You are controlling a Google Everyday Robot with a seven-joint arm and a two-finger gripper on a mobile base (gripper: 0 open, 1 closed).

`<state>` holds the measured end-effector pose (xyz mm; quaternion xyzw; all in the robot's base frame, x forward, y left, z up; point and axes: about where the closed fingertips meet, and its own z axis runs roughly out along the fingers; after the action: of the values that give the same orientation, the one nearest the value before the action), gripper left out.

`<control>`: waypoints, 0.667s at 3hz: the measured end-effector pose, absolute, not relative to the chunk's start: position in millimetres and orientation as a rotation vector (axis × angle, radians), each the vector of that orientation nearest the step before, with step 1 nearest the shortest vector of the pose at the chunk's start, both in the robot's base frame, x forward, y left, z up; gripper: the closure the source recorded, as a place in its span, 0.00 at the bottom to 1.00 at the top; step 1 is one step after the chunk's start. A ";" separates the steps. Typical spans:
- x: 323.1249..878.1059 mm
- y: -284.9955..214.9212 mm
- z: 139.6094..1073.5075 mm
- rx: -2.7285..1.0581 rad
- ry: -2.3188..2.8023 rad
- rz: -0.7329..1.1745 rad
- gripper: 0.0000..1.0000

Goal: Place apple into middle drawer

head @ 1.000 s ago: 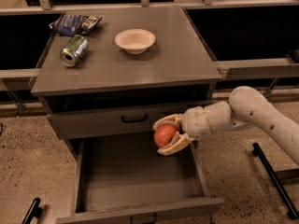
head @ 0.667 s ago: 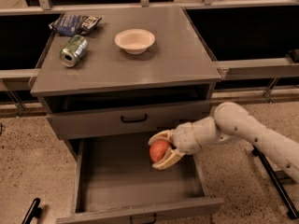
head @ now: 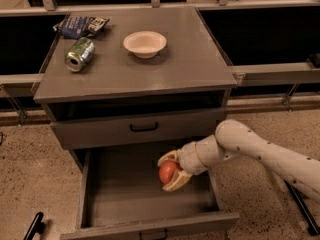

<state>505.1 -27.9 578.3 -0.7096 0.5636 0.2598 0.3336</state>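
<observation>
**Lowering the apple into the open drawer**

The gripper [head: 170, 172] hangs inside the middle drawer [head: 125, 194], toward its right side, with its two pale fingers [head: 176, 184] pinching the apple [head: 168, 173] from above and below. The apple sits between them, over the drawer's flat grey floor. Whether it already touches that floor cannot be told from here.

To do this step well, the apple should probably go down until it rests on the drawer floor, and only then should the fingers part. Released from any height, a round fruit would likely roll and knock against the thin side wall. A spot a little more toward the middle of the drawer would give it room to settle. The arm [head: 260, 151] reaches in from the right, over the drawer's edge, so when it draws back it should lift clear of that wall and of the closed drawer [head: 144, 129] with the black handle just above.

The cabinet top [head: 165, 74] is flat grey wood. On it stand a white bowl [head: 144, 43], a green soda can [head: 79, 54] lying on its side, and a dark snack bag [head: 80, 26] at the back left corner, all well apart from the work. The floor [head: 30, 169] around is speckled and tan, with dark glass panels and rails behind the cabinet.
</observation>
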 end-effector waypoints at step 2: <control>496.5 -19.6 467.2 -1.939 1.587 0.597 1.00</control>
<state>496.5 -19.6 467.2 -0.7230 0.5915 0.2224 0.2792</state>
